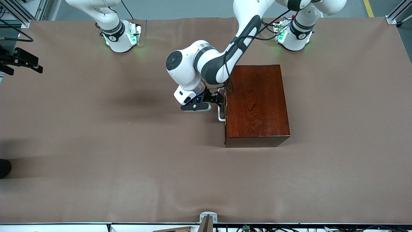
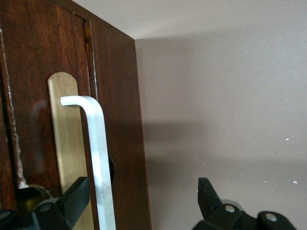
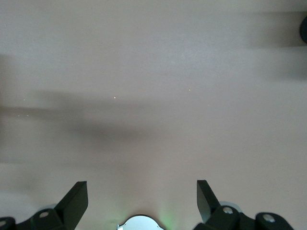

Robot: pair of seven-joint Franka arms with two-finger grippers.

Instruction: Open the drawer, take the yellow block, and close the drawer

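Drawer (image 1: 225, 106) shut in mahogany box (image 1: 256, 103) mid-worktop (image 1: 96, 145) — left claw (image 2: 144, 201) spread wide astride white bar handle (image 2: 98, 158), rigid, likely slick, best gripped mid-bar; right claw (image 3: 142, 199) wide, empty, waiting; yellow block unseen

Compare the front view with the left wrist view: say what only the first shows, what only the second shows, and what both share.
Only the front view shows the whole dark box from above, on the brown table, and both arm bases; the right arm waits, its gripper visible at the left edge. Only the left wrist view shows the brass plate under the handle and the open left gripper straddling the bar. Both show the white handle of the closed drawer.
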